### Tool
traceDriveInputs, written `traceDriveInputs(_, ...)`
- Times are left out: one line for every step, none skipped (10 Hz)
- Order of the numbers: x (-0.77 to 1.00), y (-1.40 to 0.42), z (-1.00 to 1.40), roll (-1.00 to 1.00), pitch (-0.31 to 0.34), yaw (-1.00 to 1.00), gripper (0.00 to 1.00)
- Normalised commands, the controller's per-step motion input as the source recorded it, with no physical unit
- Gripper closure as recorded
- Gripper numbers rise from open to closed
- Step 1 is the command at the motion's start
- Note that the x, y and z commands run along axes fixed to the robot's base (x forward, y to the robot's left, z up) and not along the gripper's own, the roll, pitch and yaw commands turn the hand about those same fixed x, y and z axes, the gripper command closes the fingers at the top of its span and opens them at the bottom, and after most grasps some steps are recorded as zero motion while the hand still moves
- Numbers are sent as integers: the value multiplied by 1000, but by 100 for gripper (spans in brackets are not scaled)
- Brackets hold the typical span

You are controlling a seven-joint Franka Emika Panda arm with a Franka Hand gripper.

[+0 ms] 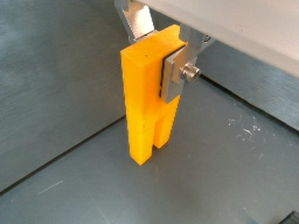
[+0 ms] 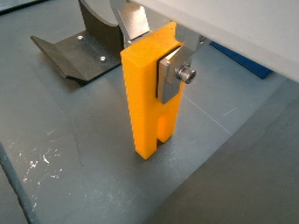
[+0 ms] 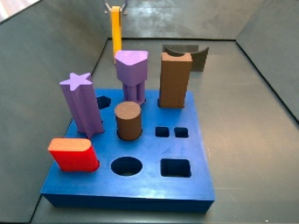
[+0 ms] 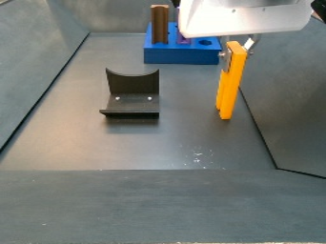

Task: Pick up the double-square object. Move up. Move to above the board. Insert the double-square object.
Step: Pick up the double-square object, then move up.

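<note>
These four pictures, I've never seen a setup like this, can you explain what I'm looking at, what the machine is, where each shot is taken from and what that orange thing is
This is a robot arm with a two-finger gripper. Two cameras ride on its wrist and look down along the fingers; two more stand beside the table.

In both wrist views the gripper's flat silver fingers are shut on the upper part of the double-square object, a tall yellow-orange block whose bottom splits into two legs. It stands upright, at or just above the dark floor; I cannot tell if it touches.

A side view shows the board, a blue block with round and square holes. On it stand purple pegs, a brown cylinder, a brown block and a red piece. The orange block is behind the board.

A side view also shows the fixture, a dark bracket on the floor.
</note>
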Motion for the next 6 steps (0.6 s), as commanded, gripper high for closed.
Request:
traceDriveInputs(0,0,0,0,0,0,100)
traceDriveInputs(0,0,0,0,0,0,100)
traceDriveInputs(0,0,0,0,0,0,100)
traceDriveInputs(0,0,0,0,0,0,100)
traceDriveInputs(0,0,0,0,0,0,100)
traceDriveInputs(0,0,833,0,0,0,100)
